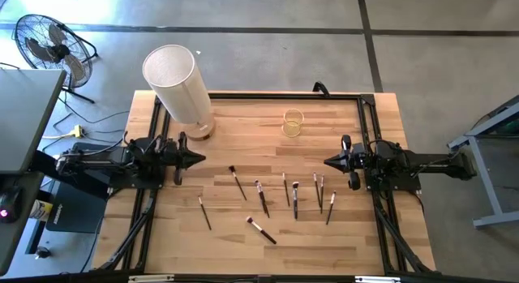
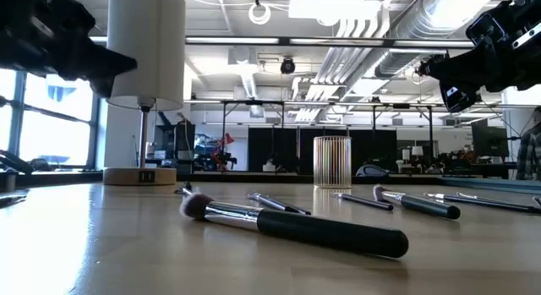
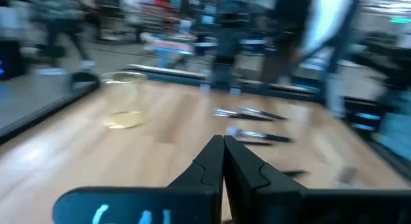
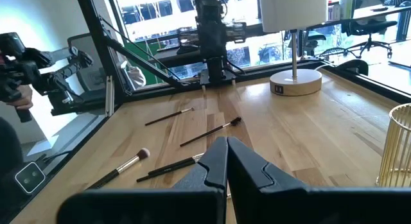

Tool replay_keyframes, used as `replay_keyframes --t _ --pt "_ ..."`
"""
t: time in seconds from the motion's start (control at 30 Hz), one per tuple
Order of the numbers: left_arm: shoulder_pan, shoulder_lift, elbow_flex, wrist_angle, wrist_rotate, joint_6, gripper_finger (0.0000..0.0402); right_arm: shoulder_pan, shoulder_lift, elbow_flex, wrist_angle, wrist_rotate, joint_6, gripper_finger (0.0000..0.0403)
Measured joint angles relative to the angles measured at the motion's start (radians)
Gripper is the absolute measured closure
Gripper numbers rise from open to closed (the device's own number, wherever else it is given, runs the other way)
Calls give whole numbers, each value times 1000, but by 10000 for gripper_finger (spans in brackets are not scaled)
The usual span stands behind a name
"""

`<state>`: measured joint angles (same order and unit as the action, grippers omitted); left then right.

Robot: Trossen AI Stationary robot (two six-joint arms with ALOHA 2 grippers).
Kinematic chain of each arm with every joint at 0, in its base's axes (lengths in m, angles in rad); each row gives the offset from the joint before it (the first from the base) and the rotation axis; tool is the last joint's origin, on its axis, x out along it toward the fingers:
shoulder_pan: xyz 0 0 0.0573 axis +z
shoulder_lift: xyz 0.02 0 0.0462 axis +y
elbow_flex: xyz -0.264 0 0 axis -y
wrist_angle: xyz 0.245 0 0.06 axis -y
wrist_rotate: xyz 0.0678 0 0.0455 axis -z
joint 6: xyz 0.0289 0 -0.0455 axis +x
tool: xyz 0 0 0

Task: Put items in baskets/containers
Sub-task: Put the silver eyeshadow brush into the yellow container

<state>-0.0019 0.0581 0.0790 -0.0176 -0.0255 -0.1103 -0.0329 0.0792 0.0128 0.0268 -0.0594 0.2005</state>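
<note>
Several thin dark-handled makeup brushes (image 1: 262,198) lie flat on the wooden table, spread across its middle and near part; the nearest one (image 2: 296,226) fills the low view. A small gold wire cup (image 1: 293,122) stands upright at the far middle and also shows in the low view (image 2: 331,161). My left gripper (image 1: 201,159) is shut and empty, held above the table at the left. My right gripper (image 1: 328,162) is shut and empty, held above the table at the right. Both point toward the table's middle.
A tall white cylinder lamp on a round wooden base (image 1: 180,87) stands at the far left corner. A black frame rail (image 1: 268,96) runs around the table's edges. A floor fan (image 1: 50,41) stands off the table at the far left.
</note>
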Motion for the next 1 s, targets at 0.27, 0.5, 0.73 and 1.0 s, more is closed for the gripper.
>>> replay_keyframes --t 0.27,0.5,0.73,1.0 --pt "-266 535 273 16 -433 -13 401 0 0 0 0 0 0 402" --pt "-448 1058 666 -173 -861 -417 401 0 0 0 0 0 0 402" --pt "-425 1393 1111 -1002 -677 -1346 401 0 0 0 0 0 0 402" --pt "-411 1558 1178 -1420 -128 -1850 385 0 4 0 0 0 0 402"
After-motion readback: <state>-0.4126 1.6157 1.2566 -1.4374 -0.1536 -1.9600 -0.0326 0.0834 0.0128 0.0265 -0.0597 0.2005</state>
